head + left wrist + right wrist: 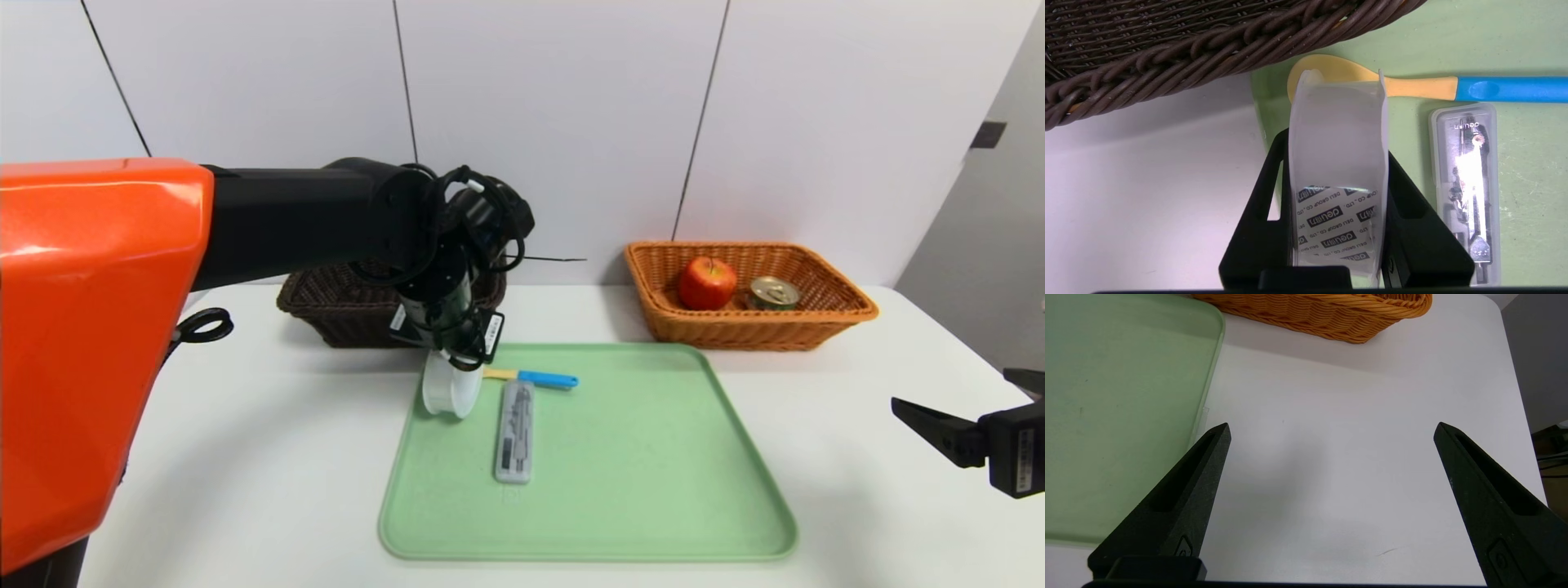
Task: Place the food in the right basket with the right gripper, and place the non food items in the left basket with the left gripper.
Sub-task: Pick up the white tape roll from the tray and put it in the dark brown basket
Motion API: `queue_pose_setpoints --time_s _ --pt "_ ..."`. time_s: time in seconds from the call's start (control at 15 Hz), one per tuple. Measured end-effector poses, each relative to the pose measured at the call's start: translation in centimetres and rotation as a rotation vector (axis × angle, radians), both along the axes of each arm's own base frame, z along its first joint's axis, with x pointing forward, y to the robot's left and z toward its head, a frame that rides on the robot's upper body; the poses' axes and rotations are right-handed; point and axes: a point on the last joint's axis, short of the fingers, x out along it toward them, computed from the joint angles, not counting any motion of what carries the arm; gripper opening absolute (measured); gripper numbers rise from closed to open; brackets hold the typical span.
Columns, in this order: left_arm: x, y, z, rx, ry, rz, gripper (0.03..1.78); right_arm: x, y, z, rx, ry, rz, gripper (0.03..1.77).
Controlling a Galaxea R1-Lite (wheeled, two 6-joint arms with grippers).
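The left gripper (pixel 1337 192) clamps the sides of a white tape roll (pixel 1338 163) standing on edge at the far left corner of the green tray (pixel 653 490), just before the dark brown basket (pixel 343 314). Beside the roll lie the yellow-and-blue spoon (pixel 535 377) and the grey case (pixel 514 430). The right gripper (pixel 1331 433) hovers wide open over the table's right edge, near the orange basket (pixel 816 327) holding the apple (pixel 706 282) and tin (pixel 773 291).
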Motion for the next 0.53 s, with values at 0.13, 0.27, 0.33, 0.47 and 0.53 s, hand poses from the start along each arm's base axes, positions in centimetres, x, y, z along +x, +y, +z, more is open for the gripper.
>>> queue_pose_setpoints --time_s 0.13,0.27,0.33,0.47,0.53 --pt "-0.2 0.2 0.5 -0.003 -0.008 -0.005 0.56 0.0 0.0 0.0 -0.001 0.002 0.001 1.71" --pt "-0.7 0.6 1.5 0.009 -0.021 -0.038 0.56 0.1 0.0 -0.1 -0.002 0.008 0.001 1.71" --pt "-0.8 1.1 2.1 0.014 -0.032 -0.053 0.56 0.2 0.0 -0.2 -0.001 0.011 0.004 1.71" --pt "-1.1 1.9 3.3 0.002 -0.056 -0.049 0.56 0.3 0.1 -0.3 -0.003 0.017 0.008 1.71" --pt "-1.4 2.2 3.9 -0.013 -0.065 -0.053 0.56 0.4 0.1 -0.3 -0.003 0.022 0.008 1.71"
